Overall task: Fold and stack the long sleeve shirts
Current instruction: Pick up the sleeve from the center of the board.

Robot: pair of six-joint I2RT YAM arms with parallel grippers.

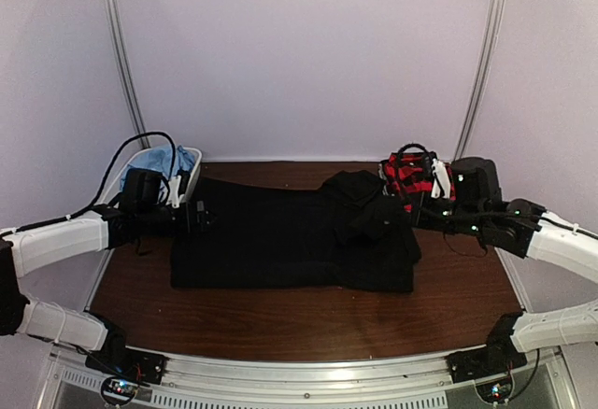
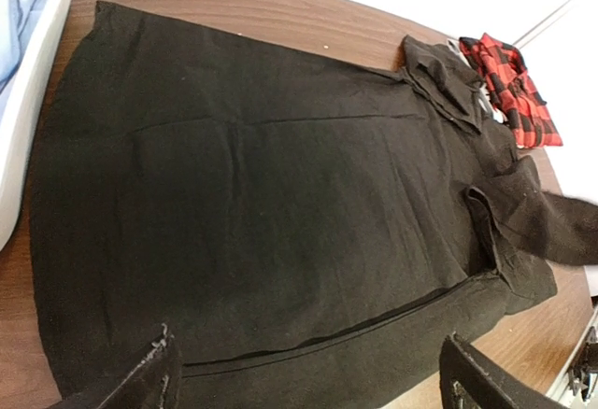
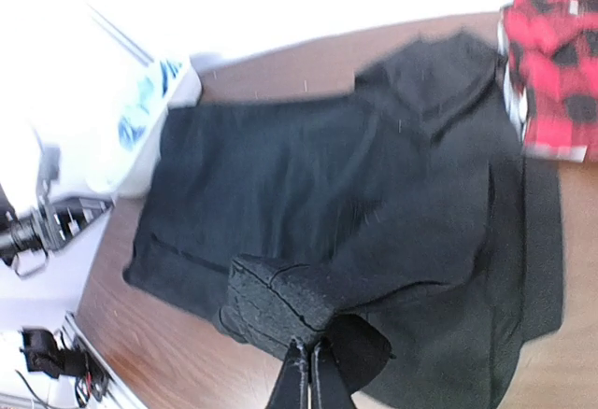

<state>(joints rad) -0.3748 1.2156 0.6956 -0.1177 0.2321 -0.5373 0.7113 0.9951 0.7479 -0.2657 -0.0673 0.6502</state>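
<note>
Far left, back corner: a white bin (image 1: 193,161) with the light blue shirt (image 1: 159,160) bunched inside it.

Just right of the bin you have the left gripper (image 2: 313,376). Its jaws are wide apart, and both fingers (image 2: 154,376) hang over the near hem with nothing between them.

The black shirt (image 1: 280,236) takes up the middle of the table (image 1: 280,320). It lies spread flat, hem end to the left by the bin, collar (image 2: 439,68) to the right. The body is mostly smooth, with a long fold line along the near side in the left wrist view. One sleeve is turned back over the chest on the right half.

Right of centre is the right gripper (image 3: 309,372), jaws pressed together. The black shirt's cuff (image 3: 271,302) is bunched and raised right at the tips, so it looks clamped on that sleeve. That view is blurred, so you cannot see the exact pinch point.

Far right, back corner: the red-and-black plaid shirt (image 1: 408,174), folded into a small bundle on the table just beside the black collar. The right arm reaches in from the right edge next to it.
</note>
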